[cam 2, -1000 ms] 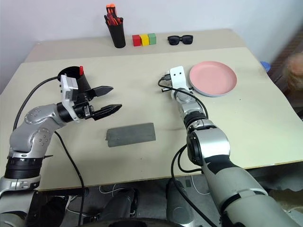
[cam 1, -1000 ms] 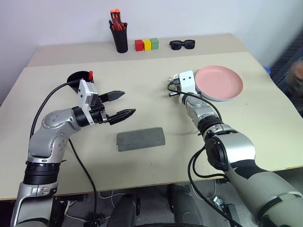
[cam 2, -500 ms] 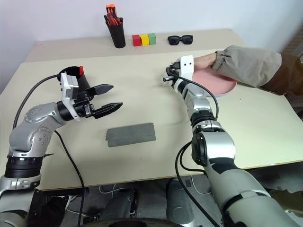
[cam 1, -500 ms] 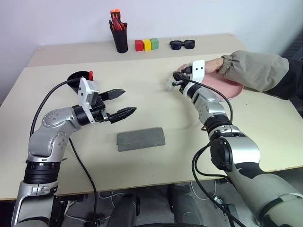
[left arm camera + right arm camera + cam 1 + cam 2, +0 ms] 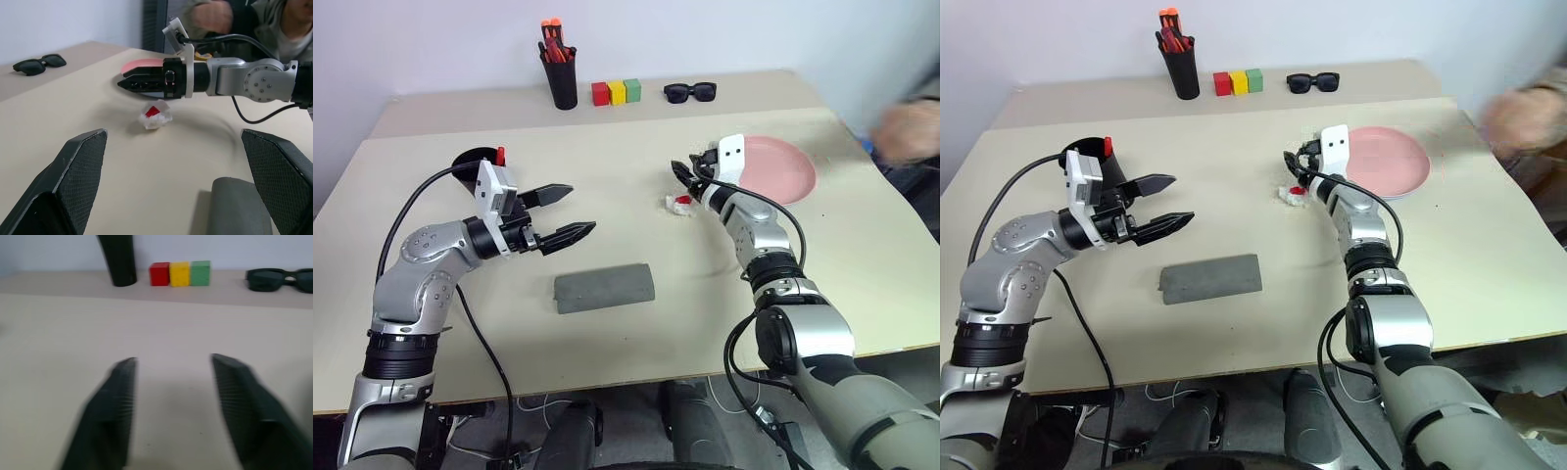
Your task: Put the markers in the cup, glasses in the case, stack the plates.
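both grippers stood spread and empty: the right gripper (image 5: 683, 172) hovered near the stacked plates (image 5: 781, 168), the left gripper (image 5: 570, 211) above the closed case (image 5: 604, 287). the marker (image 5: 500, 155) stood in the cup (image 5: 468, 163). for the glasses, opening the case squarely seemed wise.

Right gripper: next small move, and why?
Probably draw the right gripper back toward the robot. Its fingers are open with nothing between them, and the small white-and-red scrap lies on the table just below, untouched. A marker stands in the cup and the case lies shut.
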`<control>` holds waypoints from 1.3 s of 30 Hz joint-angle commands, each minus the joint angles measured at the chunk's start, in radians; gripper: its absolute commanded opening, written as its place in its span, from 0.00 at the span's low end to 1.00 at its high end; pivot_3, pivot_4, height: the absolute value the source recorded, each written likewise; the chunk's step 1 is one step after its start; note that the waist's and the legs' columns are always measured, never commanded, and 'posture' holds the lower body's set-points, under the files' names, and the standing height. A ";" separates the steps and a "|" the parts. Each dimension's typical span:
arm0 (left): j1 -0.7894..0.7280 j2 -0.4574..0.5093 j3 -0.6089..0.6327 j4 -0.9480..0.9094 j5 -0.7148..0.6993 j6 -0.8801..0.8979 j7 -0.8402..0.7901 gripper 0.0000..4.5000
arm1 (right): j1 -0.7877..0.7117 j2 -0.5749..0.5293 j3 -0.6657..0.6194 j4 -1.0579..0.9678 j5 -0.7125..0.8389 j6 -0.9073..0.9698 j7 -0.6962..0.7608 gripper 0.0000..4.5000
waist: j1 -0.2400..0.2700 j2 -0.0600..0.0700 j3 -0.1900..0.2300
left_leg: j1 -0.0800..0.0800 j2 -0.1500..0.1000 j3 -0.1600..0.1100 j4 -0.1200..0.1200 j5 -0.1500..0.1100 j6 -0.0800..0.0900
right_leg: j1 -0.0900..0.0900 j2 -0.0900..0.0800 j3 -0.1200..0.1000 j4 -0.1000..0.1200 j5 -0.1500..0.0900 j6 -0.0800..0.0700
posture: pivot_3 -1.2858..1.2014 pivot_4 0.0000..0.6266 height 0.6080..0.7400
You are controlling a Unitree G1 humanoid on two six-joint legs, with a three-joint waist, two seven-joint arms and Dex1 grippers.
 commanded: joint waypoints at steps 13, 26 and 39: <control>-0.010 0.032 0.065 -0.035 -0.069 -0.003 -0.073 1.00 | 0.213 -0.238 0.223 -0.438 -0.089 0.259 0.237 0.75 | 0.008 0.000 0.000 | 0.001 0.001 0.002 0.000 0.000 0.000 | 0.000 0.000 0.000 0.000 0.001 -0.001 | 0.52 0.24 1.00; -0.032 0.037 0.054 -0.071 -0.066 0.028 -0.035 1.00 | 0.138 -0.201 0.235 -0.214 -0.137 0.169 0.164 0.34 | 0.024 0.000 0.000 | 0.001 0.001 0.002 0.001 0.000 0.000 | 0.001 0.001 0.000 0.000 0.001 -0.001 | 0.52 0.24 1.00; -0.025 0.033 0.067 -0.073 -0.082 0.039 -0.023 1.00 | -0.061 -0.372 0.003 0.044 -0.028 0.083 0.006 0.11 | 0.028 -0.001 0.000 | 0.000 0.001 0.002 0.000 0.000 0.000 | 0.001 0.001 0.000 -0.002 0.001 -0.001 | 0.52 0.24 1.00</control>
